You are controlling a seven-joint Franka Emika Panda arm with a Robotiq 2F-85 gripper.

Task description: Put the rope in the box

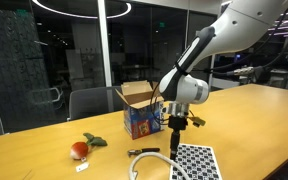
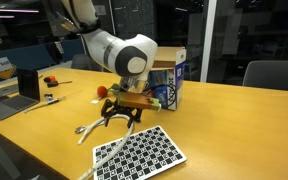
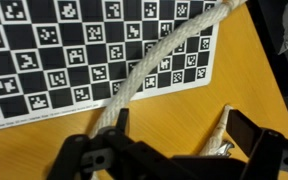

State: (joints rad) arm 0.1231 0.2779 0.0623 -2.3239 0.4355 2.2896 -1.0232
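The rope (image 3: 154,65) is recorded lying loose beneath the claw (image 3: 174,120), jaws apart and empty, the box (image 1: 139,112) close beside it; grasp and deposit are judged outstanding.

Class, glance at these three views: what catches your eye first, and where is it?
The black-and-white checkered sheet lies on the wooden table, with the pale rope running across it. The open gripper hovers just above them, and the blue box stands behind, flaps up.
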